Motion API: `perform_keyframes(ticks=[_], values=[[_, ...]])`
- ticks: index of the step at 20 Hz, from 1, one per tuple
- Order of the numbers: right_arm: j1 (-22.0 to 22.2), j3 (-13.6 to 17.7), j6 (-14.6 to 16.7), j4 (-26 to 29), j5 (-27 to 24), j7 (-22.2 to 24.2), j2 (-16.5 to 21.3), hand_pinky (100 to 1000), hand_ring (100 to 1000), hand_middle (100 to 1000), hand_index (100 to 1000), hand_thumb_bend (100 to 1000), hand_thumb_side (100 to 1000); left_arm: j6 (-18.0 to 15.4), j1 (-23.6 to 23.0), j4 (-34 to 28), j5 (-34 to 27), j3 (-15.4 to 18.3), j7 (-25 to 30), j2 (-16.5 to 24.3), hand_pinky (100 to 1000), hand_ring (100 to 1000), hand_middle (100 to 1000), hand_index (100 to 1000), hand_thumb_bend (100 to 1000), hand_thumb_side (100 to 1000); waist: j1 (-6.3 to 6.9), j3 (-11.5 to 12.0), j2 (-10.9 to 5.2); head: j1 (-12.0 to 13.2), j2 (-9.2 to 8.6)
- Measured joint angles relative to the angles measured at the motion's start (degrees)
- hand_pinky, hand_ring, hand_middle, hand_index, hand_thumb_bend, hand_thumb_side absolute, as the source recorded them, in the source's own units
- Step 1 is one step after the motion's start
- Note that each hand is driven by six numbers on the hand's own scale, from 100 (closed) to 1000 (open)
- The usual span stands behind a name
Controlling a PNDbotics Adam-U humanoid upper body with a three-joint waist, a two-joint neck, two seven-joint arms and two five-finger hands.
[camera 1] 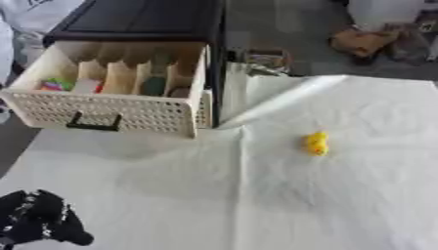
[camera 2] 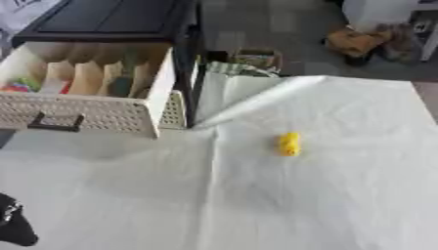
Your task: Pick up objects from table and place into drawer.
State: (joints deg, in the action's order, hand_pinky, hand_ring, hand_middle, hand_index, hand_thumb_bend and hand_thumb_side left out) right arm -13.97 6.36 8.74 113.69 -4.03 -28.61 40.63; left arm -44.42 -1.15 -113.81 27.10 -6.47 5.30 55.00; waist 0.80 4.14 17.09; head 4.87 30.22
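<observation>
A small yellow object [camera 1: 317, 143] lies alone on the white cloth, right of centre. At the upper left a cream perforated drawer [camera 1: 111, 113] with a black handle stands pulled out of a black cabinet [camera 1: 137, 19]. Its dividers make several slots, and colourful items [camera 1: 60, 85] sit in the leftmost ones, with a dark green one [camera 1: 154, 86] further right. My left hand [camera 1: 38, 222] shows at the lower left corner, far from the yellow object, with its fingers curled and nothing in them. My right hand is out of view.
The white cloth [camera 1: 256, 195] covers the table and is folded up in a ridge near the cabinet's right side. Beyond the table's far edge, on the floor, are a basket [camera 1: 267, 59] and brown bags [camera 1: 368, 41].
</observation>
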Motion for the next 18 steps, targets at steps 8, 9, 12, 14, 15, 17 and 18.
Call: perform_keyframes(ticks=[8, 9, 12, 14, 15, 17, 18], values=[[1.3, 0.1, 1.1, 0.0, 1.1, 0.5, -1.1, 799, 738, 426, 810, 336, 1000, 8.2, 4.2, 0.0, 6.2, -0.1, 8.6, 4.1, 361, 531, 581, 865, 105, 408, 0.33, -1.0, 0.82, 1.0, -0.08], [1.5, 0.2, 1.2, 0.0, 1.3, 0.5, -1.1, 799, 738, 425, 809, 336, 1000, 9.2, 4.8, 0.0, 6.4, -0.1, 9.2, 4.4, 362, 532, 582, 866, 105, 408, 0.45, -1.2, 0.97, 1.1, -0.10], [1.7, 0.3, 1.3, 0.0, 1.7, 0.4, -1.2, 798, 735, 421, 805, 340, 1000, 11.8, 6.0, 0.0, 6.7, -0.1, 10.3, 5.1, 362, 532, 582, 870, 105, 408, 0.71, -2.0, 1.40, 1.5, -0.17], [1.9, 0.3, 1.4, 0.0, 1.9, 0.5, -1.5, 798, 734, 421, 804, 341, 1000, 13.4, 6.7, 0.0, 6.6, -0.1, 10.8, 5.5, 362, 531, 582, 868, 105, 408, 0.83, -2.3, 1.73, 1.6, -0.51], [1.9, 0.3, 1.5, 0.0, 2.0, 0.5, -1.6, 798, 733, 421, 803, 341, 1000, 14.2, 7.1, 0.0, 6.3, -0.1, 11.1, 5.5, 362, 531, 582, 868, 105, 408, 0.87, -2.4, 1.86, 1.6, -0.64], [1.9, 0.3, 1.7, 0.0, 2.0, 0.4, -1.6, 798, 732, 420, 802, 342, 1000, 15.7, 8.0, 0.0, 5.4, -0.1, 11.8, 5.6, 370, 538, 588, 867, 105, 408, 0.87, -2.7, 2.17, 1.7, -1.07], [1.9, 0.3, 1.8, 0.0, 2.1, 0.3, -1.7, 799, 731, 419, 801, 343, 1000, 16.5, 8.5, 0.0, 4.9, -0.1, 12.3, 5.8, 353, 535, 589, 868, 105, 408, 0.87, -2.8, 2.33, 1.8, -1.19]])
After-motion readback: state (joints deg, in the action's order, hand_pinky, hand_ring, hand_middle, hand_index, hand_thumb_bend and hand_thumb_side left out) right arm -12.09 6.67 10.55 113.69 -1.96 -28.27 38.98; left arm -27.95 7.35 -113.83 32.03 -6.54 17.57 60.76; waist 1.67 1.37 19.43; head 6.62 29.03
